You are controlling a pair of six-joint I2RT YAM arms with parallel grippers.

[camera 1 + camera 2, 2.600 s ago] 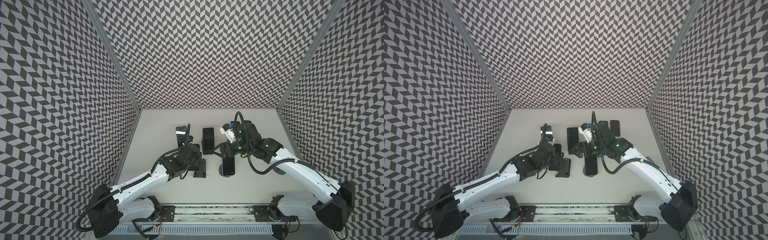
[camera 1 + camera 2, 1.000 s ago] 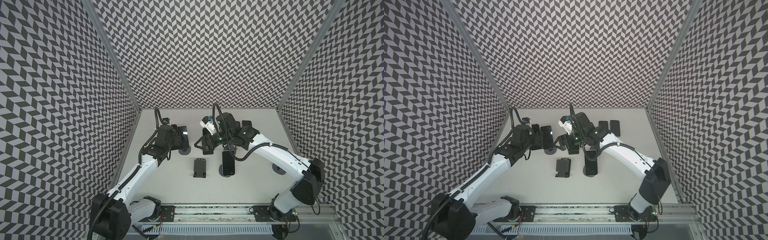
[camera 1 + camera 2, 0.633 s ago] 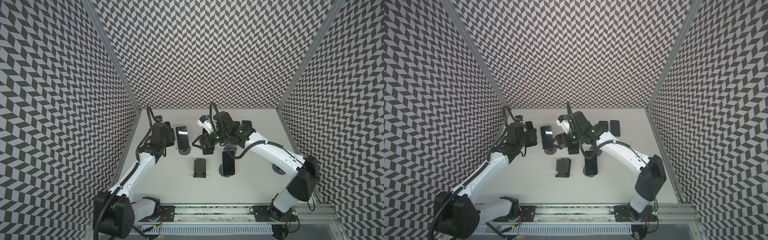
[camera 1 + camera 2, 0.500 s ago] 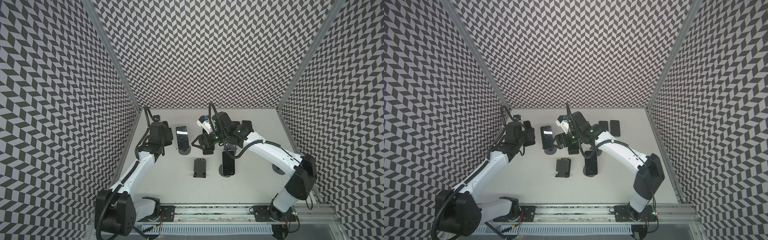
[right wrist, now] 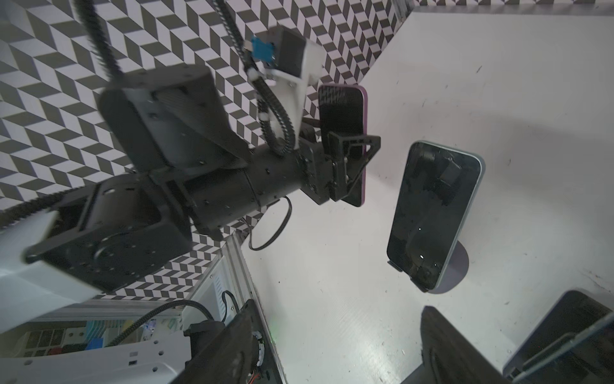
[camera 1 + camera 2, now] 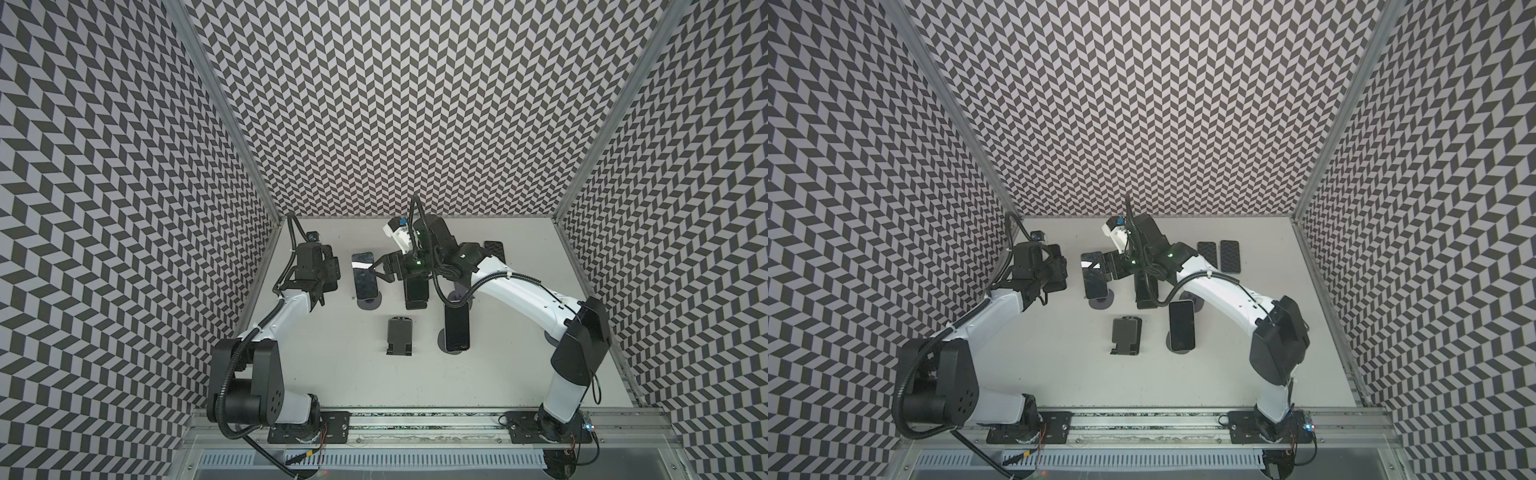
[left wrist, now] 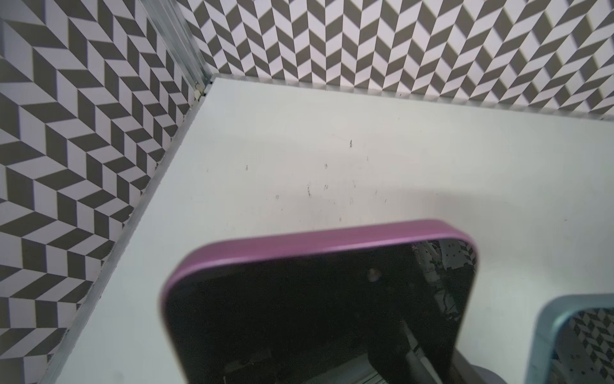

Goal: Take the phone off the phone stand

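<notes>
While the left gripper clamps it across its middle, the purple-edged phone hangs upright near the left wall, well apart from the empty black phone stand in the middle of the worktop. Near the held phone, a blue-edged phone leans in a round-based stand. The right gripper hovers beside that one, jaws apart and empty. A third phone sits in a second round stand.

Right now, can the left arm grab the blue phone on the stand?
Probably not yet. The left gripper is shut on the purple phone, so it has no free jaws. The blue phone stands close beside it with nothing between them, so reaching looks easy once it lets go.
</notes>
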